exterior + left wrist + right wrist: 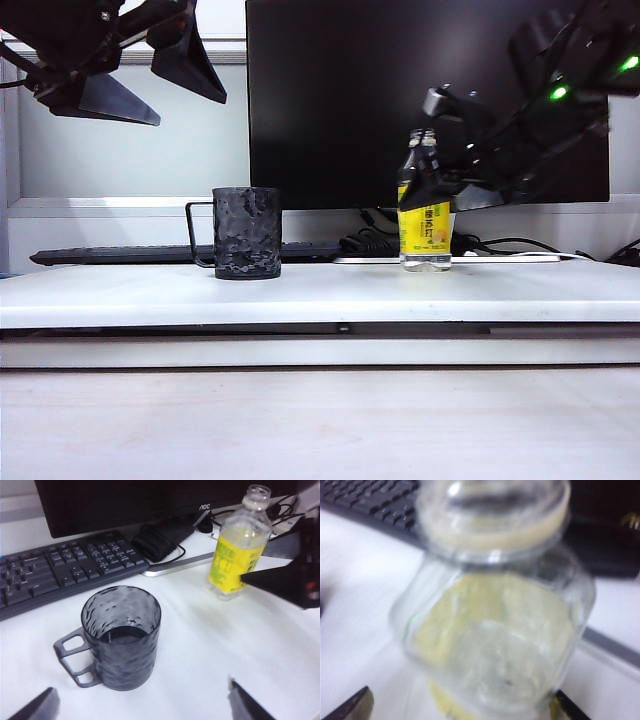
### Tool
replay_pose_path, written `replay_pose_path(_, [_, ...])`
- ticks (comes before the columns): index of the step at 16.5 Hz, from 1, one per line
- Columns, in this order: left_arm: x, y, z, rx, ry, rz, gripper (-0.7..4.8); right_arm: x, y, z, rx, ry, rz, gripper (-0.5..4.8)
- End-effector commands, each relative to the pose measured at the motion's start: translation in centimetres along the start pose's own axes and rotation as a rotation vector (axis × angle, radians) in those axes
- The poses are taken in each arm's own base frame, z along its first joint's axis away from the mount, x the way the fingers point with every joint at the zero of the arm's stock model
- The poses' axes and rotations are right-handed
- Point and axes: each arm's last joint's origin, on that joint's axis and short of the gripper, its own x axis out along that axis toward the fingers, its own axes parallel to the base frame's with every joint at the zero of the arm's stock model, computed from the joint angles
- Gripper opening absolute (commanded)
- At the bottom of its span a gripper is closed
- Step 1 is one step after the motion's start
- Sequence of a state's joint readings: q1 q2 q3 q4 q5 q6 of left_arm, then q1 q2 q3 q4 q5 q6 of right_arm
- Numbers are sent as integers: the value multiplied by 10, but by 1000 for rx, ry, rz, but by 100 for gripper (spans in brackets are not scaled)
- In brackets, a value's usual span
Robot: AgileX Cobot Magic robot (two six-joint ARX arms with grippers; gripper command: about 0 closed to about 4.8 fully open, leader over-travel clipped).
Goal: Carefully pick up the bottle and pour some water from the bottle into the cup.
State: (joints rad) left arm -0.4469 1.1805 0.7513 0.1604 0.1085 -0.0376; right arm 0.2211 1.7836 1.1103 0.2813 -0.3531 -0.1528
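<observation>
Right pincer (440, 190), jaws spread, straddles the upright yellow-labelled bottle (425, 228) on the worktop (330, 290), not yet gripping: the grasp step. Next: clench squarely, lift toward the cup (246, 232). Left pincer (150, 85) hangs released above.

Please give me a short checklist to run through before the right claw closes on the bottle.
1. Bottle upright on the table: ok.
2. Bottle uncapped for pouring: ok.
3. Right claw open, fingers on either side of the bottle: ok.
4. Cup upright, apart from the bottle: ok.
5. Left claw open, raised well above the cup: ok.
6. Water level in the bottle: cannot tell.
</observation>
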Motion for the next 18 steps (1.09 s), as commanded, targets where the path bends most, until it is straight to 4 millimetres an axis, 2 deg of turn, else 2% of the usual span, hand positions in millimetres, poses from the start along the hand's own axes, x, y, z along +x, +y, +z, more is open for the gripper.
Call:
replay_pose_path(1, [0,0,2,8,-11,0,479,2,-3,6,-19,-54,-82,479])
replay_pose_path(5, [0,0,2,28,-9,0,479,5,-6,7,-14,-98,-140,479])
replay_pose_path(10, [0,0,0,26,12,1,479,17,-6,-5,21,-91,-130,479])
replay_pose_path(14, [0,0,-1,24,27,1,479,20,-2,-3,34,-127,-125,479])
replay_pose_path(15, [0,0,-1,24,27,1,479,20,-2,-3,34,-127,-122,415])
replay_pose_path(16, [0,0,-1,24,27,1,479,20,-2,-3,34,-126,-121,385])
replay_pose_path(18, [0,0,-1,24,27,1,479,20,-1,-3,33,-128,-103,286])
